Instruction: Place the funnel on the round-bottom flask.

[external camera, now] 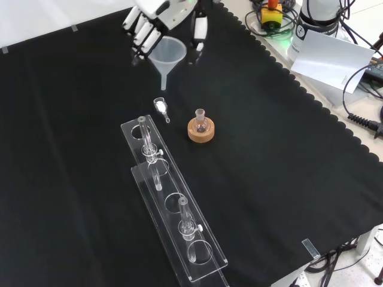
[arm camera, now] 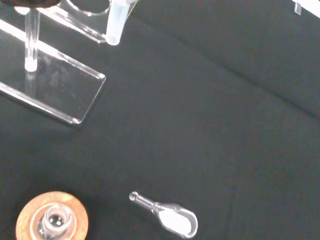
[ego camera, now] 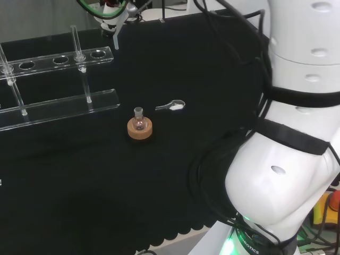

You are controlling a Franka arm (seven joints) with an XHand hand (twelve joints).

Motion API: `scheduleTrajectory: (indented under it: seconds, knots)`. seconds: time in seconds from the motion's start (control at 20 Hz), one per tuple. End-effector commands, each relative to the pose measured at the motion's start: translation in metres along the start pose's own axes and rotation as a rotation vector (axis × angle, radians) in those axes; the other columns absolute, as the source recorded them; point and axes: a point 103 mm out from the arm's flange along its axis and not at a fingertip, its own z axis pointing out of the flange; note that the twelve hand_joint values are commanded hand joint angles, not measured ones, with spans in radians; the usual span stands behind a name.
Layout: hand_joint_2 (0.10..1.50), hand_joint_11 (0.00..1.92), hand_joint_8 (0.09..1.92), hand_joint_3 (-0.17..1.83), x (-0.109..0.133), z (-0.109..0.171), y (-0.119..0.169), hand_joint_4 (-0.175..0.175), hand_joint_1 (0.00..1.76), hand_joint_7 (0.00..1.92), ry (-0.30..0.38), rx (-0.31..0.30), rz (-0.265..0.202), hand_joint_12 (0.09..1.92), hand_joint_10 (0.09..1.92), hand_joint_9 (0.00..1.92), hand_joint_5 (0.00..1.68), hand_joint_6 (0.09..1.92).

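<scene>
A clear plastic funnel point(external camera: 166, 57) hangs in the air with its stem pointing down, and the black and white hand point(external camera: 160, 17) holds its rim, fingers on one side and thumb on the other. In the head view the hand point(ego camera: 111, 11) is at the top edge, the funnel stem point(ego camera: 115, 38) below it. The small round-bottom flask point(external camera: 200, 121) stands upright on a cork ring point(external camera: 200, 132) mid-cloth, nearer than the funnel and a little right of it in the front view. The wrist view has the stem point(arm camera: 116, 22) far from the flask point(arm camera: 52, 223).
A small clear scoop point(external camera: 160, 106) with white powder lies on the cloth between funnel and flask. A long clear test-tube rack point(external camera: 173, 209) holding a few tubes stands left of the flask in the front view. The cloth's scalloped edge point(external camera: 311, 78) runs along the right.
</scene>
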Motion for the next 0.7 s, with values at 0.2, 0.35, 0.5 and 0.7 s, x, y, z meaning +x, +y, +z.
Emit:
scheduleTrajectory:
  seconds: [0.2, 0.35, 0.5, 0.7]
  knots:
    - [0.76, 0.44, 0.66, 0.42, 0.024, 0.012, -0.054, -0.041, 0.67, 0.51, 0.017, 0.016, 0.045, 1.31, 0.51, 0.8, 0.54, 0.1]
    - [0.76, 0.44, 0.66, 0.42, 0.03, 0.025, -0.062, -0.041, 0.67, 0.51, 0.013, 0.032, 0.054, 1.31, 0.51, 0.8, 0.55, 0.1]
    - [0.76, 0.45, 0.66, 0.42, 0.033, 0.039, -0.065, -0.04, 0.67, 0.52, 0.016, 0.06, 0.052, 1.3, 0.51, 0.8, 0.55, 0.1]
    - [0.76, 0.45, 0.66, 0.42, 0.036, 0.054, -0.063, -0.04, 0.67, 0.52, 0.013, 0.086, 0.045, 1.3, 0.51, 0.8, 0.55, 0.1]
